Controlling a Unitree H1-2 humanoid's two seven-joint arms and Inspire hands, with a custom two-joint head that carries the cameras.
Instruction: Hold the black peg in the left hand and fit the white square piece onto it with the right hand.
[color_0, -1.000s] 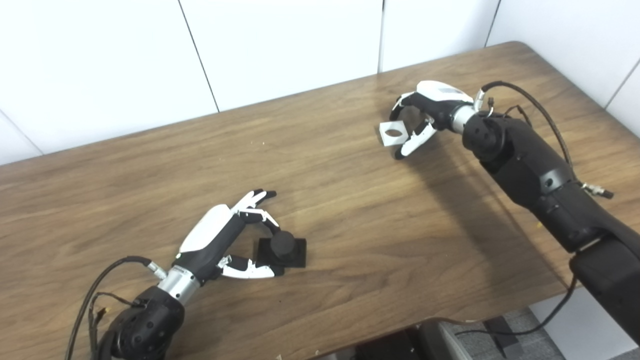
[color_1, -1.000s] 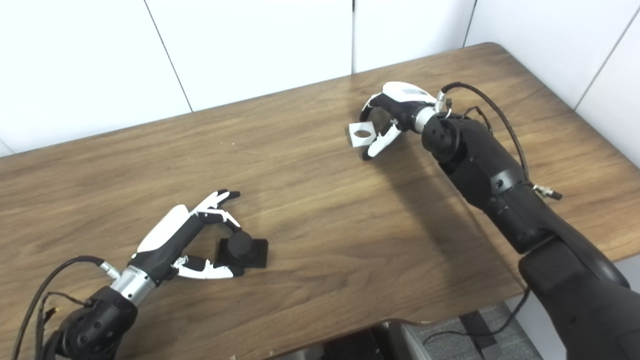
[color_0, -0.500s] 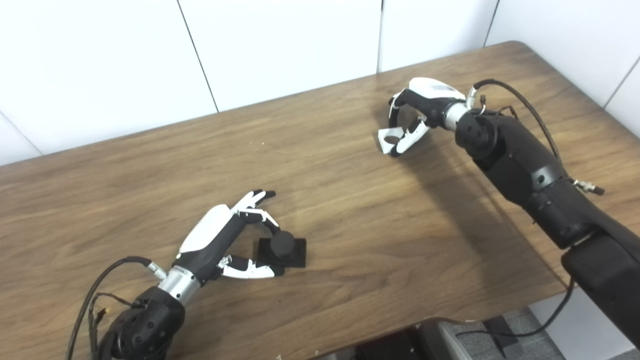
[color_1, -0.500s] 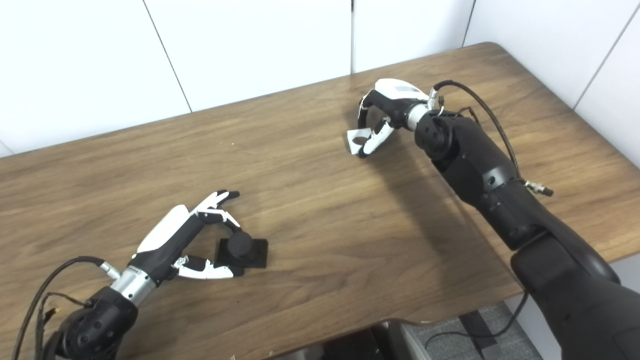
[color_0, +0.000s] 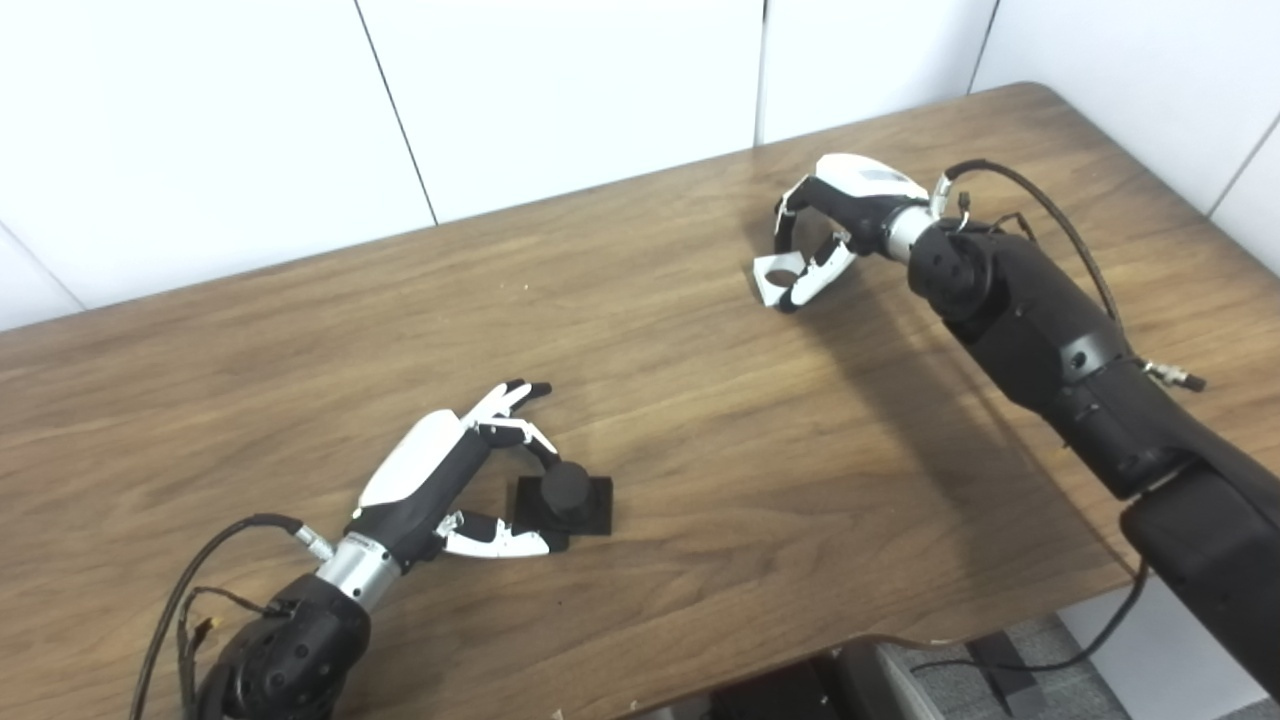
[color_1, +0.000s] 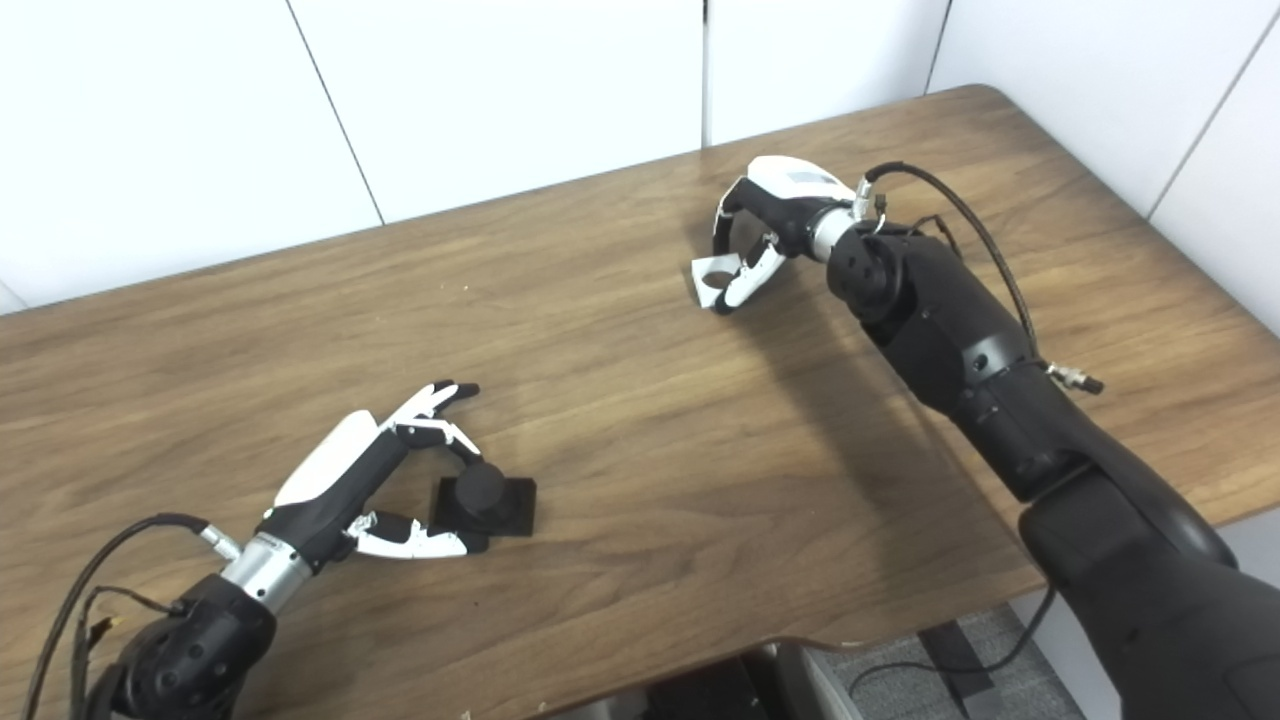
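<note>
We look down on a brown wooden table (color_0: 700, 430) set against white wall panels (color_0: 560, 90), with both of our arms reaching in from the near edge; at the near left, our left hand (color_0: 440, 480) lies low over the tabletop, its black-and-white fingers (color_0: 515, 395) spread and curved around the black peg (color_0: 566, 487), a short round post standing upright on a flat black square base that rests on the table; one finger touches the far side of the post and the thumb (color_0: 500, 543) lies along the near left edge of the base, so the hand closes loosely about the peg, though we cannot tell how firmly it grips, and the peg is not lifted; a thin cable (color_0: 200, 560) loops beside the left wrist; at the far right, well apart from the peg, our right hand (color_0: 835, 215) hangs at the end of a long black forearm (color_0: 1040, 330), fingers curled downward and toward the left; it pinches the white square piece (color_0: 775, 278) between fingertips and thumb, and the piece, with a round hole through its middle, sits tilted at table level, whether touching the wood or just above it we cannot tell; a black cable (color_0: 1060, 215) arches over the right wrist.
</note>
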